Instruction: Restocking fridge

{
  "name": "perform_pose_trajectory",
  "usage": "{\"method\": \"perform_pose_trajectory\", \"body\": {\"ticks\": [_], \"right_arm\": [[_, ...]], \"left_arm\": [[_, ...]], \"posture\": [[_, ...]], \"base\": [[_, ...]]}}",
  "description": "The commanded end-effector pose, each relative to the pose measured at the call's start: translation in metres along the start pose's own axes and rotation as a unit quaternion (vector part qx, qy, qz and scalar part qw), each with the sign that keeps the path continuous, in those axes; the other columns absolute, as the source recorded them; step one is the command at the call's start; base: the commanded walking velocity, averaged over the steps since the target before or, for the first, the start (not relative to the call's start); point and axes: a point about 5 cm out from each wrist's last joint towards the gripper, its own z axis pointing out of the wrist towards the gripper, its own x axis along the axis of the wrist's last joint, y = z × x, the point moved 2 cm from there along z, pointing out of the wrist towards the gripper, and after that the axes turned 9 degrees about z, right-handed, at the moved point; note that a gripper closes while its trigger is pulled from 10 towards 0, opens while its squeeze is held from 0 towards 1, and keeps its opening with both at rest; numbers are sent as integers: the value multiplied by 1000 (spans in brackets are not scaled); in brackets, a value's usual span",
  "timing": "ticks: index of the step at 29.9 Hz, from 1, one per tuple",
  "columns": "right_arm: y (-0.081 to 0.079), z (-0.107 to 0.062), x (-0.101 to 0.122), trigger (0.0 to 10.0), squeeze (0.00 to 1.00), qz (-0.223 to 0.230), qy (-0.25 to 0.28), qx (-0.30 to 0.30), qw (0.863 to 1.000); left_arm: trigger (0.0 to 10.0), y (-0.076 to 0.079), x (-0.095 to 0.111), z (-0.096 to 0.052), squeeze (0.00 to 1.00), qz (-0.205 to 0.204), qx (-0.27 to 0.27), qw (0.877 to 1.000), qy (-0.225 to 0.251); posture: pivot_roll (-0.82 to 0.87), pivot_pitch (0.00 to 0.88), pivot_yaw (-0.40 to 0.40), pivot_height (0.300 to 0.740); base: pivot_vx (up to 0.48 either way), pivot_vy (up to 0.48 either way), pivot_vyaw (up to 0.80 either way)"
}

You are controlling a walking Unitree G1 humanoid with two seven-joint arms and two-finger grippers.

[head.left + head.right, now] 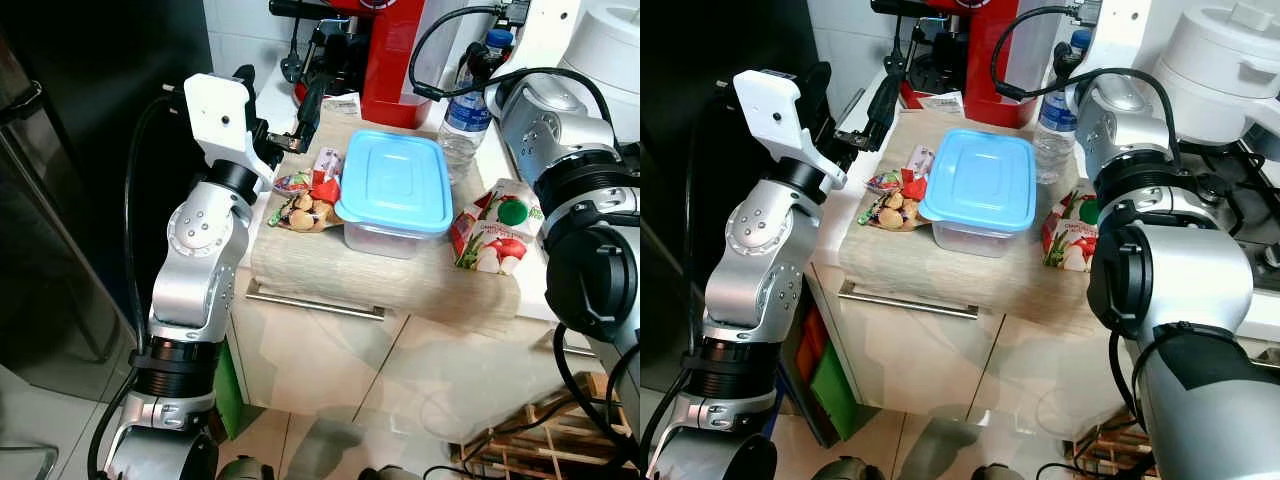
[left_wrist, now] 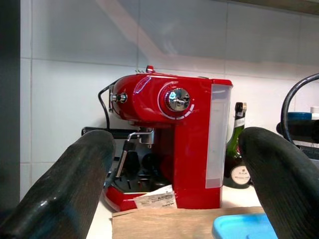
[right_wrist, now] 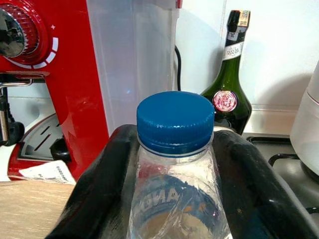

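Left gripper (image 1: 300,125): fingers wide, empty, raised over the surface (image 1: 330,275) edge. Snack packets (image 1: 305,200): just beside the box (image 1: 393,185). Carton (image 1: 497,225): standing up. Bottle (image 3: 175,164): upright, long axis vertical, at the back; right gripper (image 3: 174,199) fingers closed around its neck, so the right arm has it.
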Motion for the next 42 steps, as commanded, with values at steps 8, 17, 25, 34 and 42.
{"method": "perform_pose_trajectory", "body": {"ticks": [8,17,25,34,42], "right_arm": [[-13,-3,44,0,0,-10,115,34,993],[-22,-36,122,0,0,-83,359,51,928],[-25,-75,146,0,0,-143,520,30,841],[-30,-83,131,0,0,-173,549,21,817],[-34,-89,126,0,0,-195,570,12,798]], "left_arm": [[10000,1,-4,-1,0,25,-2,1000,-5],[10000,9,-12,-4,0,49,-8,999,-18],[10000,14,-9,-2,0,53,-13,998,-5],[10000,19,-4,-1,0,60,-19,998,12],[10000,18,-3,0,0,64,-20,998,18]], "posture": [[7,0,-56,740],[-8,0,-48,740],[-19,0,-45,740],[-27,0,-42,740],[-27,0,-39,740]], "base": [[0,0,0],[0,0,0],[0,0,0],[0,0,0],[0,0,0]]}}
